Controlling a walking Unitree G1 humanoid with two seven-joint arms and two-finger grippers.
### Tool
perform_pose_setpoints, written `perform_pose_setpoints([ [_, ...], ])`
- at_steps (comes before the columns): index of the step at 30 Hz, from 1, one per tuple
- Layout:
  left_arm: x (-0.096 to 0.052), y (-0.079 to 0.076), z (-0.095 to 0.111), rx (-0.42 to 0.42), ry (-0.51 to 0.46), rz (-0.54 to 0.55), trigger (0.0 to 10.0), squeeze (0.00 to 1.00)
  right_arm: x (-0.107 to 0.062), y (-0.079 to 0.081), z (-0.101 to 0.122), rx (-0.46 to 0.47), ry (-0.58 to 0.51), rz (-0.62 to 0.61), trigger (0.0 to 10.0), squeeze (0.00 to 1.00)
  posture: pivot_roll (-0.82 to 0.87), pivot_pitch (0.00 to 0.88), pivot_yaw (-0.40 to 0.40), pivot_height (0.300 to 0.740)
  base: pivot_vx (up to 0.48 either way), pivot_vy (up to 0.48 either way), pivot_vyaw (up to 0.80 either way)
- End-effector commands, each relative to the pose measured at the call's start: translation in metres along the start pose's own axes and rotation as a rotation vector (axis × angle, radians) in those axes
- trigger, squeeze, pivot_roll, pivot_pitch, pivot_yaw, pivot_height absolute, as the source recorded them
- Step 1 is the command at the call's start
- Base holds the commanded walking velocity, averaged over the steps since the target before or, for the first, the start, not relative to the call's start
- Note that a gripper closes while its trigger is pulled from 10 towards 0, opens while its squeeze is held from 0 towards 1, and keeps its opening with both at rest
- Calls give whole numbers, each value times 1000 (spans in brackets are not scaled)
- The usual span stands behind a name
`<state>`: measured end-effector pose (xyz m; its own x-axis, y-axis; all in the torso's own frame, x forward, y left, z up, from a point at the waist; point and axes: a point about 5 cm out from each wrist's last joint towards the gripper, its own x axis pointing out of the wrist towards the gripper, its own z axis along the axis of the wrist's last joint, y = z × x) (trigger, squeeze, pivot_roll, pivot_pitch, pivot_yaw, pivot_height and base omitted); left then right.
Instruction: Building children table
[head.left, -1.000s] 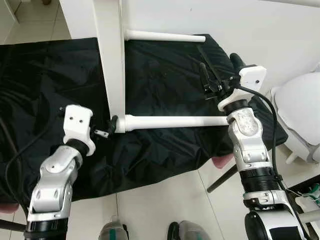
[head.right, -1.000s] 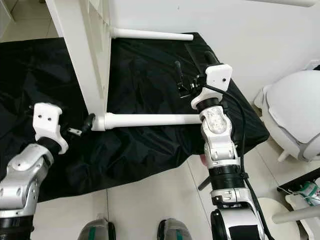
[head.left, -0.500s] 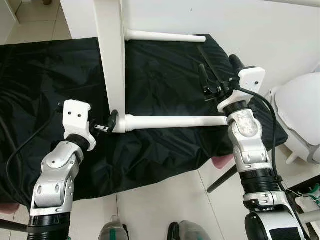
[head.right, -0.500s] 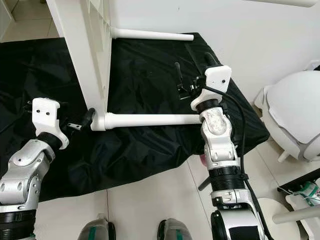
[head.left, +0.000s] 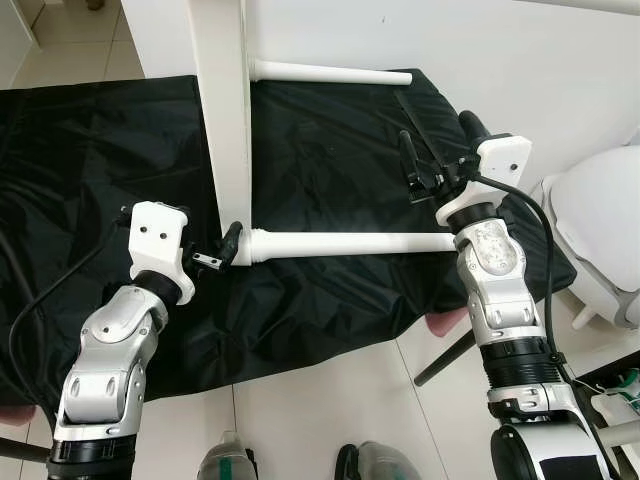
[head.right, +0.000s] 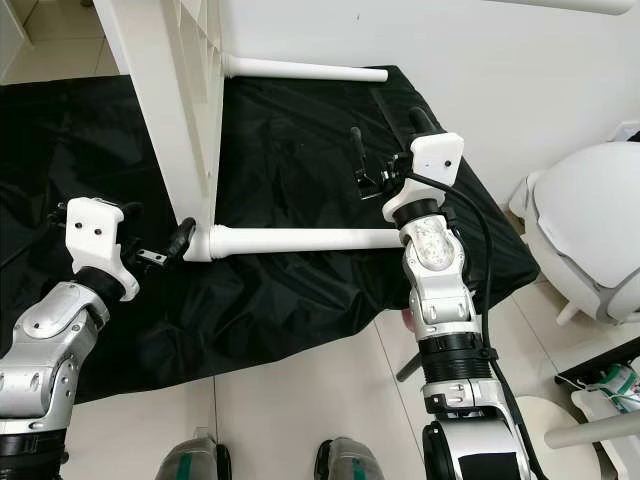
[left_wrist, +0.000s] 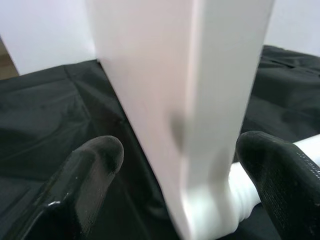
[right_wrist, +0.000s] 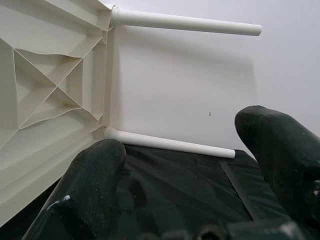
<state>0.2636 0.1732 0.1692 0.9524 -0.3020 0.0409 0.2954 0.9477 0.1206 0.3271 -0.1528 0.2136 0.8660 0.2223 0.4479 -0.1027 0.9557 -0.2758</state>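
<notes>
The left gripper is seen with its two black fingers spread wide, set at the corner of the white plastic children's table top where the near white round table leg joins it; in the left wrist view the table edge stands between the fingers, apart from both pads, nothing being held; the white panel is stood on its edge on the black crumpled cloth, and a ribbed, triangulated underside is shown in the right wrist view; the near leg is laid out horizontally over the cloth, reaching toward the right arm; a second white round leg is seen sticking out from the far corner, parallel to the near one; the right gripper is held above the cloth just beyond the near leg's free end, fingers parted wide and nothing touched; a pale rounded white plastic seat is seen on the tiled floor at far right.
</notes>
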Motion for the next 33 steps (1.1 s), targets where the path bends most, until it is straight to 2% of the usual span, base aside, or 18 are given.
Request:
perform_pose_setpoints([
  [1,7,-9,6,13,-29,-72,10000,0,-2,1,-6,31,41,7,10000,0,39,23,-30,740,0,0,0],
  [7,18,-16,12,11,-53,-97,10000,0,-9,5,-20,89,122,45,10000,0,25,24,-18,740,0,0,0],
  [9,18,-16,12,11,-53,-97,10000,0,-9,5,-20,89,122,45,10000,0,25,24,-18,740,0,0,0],
  [12,27,-27,15,-12,-52,-115,10000,0,-23,13,-35,82,203,103,10000,0,4,24,1,740,0,0,0],
  [15,28,-30,15,-21,-48,-115,10000,0,-26,14,-37,77,217,112,10000,0,4,24,1,740,0,0,0],
  [18,38,-28,11,-17,-7,-10,10000,0,-28,17,-38,68,225,125,10000,0,-5,26,8,740,0,0,0],
  [20,42,-25,9,-46,8,56,10000,0,-28,17,-38,69,226,126,10000,0,-9,28,10,740,0,0,0],
  [23,47,-22,9,-82,18,118,10000,0,-29,17,-38,66,229,124,10000,0,-11,34,11,740,0,0,0],
  [27,52,-21,12,-80,17,166,10000,0,-30,17,-38,70,233,123,10000,0,-10,39,14,740,0,0,0],
  [31,62,-15,19,-116,30,315,10000,0,-35,22,-38,74,245,133,10000,0,-7,59,21,740,0,0,0],
  [33,62,-15,19,-116,30,315,10000,0,-35,22,-38,74,245,133,10000,0,-7,59,21,740,0,0,0],
])
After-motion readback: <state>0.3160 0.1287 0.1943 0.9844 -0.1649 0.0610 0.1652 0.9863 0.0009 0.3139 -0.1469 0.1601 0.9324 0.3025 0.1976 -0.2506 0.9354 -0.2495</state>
